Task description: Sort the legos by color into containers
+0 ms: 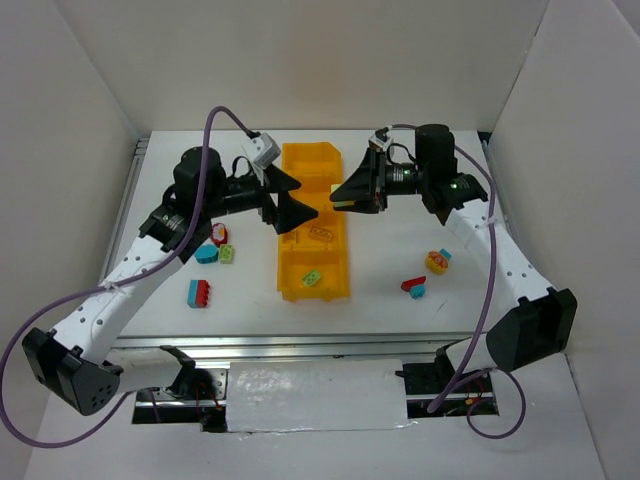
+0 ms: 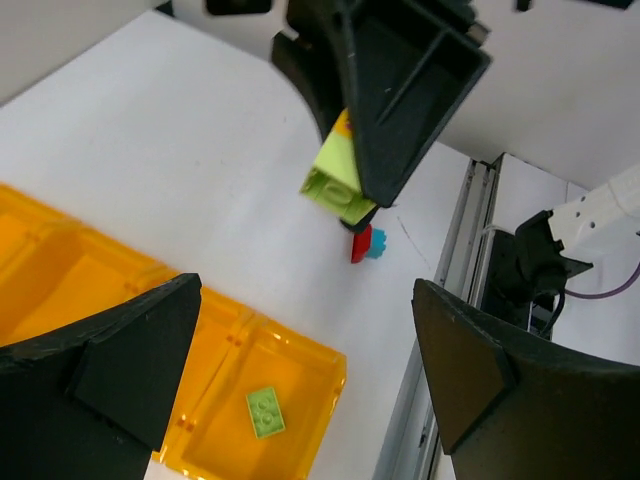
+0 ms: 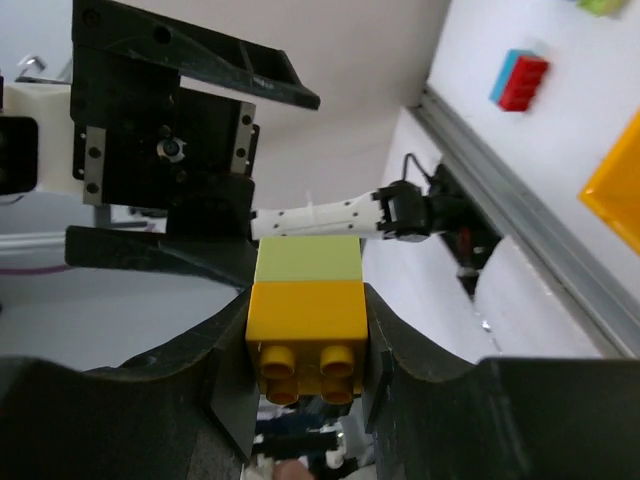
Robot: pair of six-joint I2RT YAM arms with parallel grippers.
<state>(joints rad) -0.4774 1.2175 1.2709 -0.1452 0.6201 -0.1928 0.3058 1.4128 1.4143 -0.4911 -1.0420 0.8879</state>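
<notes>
Right gripper is clamping tight on a two-brick stack, a yellow brick with a light green brick stuck to its far end, and it's holding that stack in the air above the yellow-orange bin. Left gripper is facing it, jaws spread as wide as they go, nothing in them.

Here's the worry: those two colours are going to different compartments, so the pair needs splitting. If the left jaws are closing off-centre on the green end, they're likely twisting the whole stack out of the right pads, which are only pinching the yellow brick's sides. A slip here is dropping both bricks into one compartment or bouncing them onto the table. One green brick is lying in the nearest compartment.

Both arms are reaching up and inward, wrists turned so the grippers are pointing roughly level at one another over the bin's middle. More loose bricks are waiting on the table either side, a cluster by the left arm and a red-and-teal piece on the right.
</notes>
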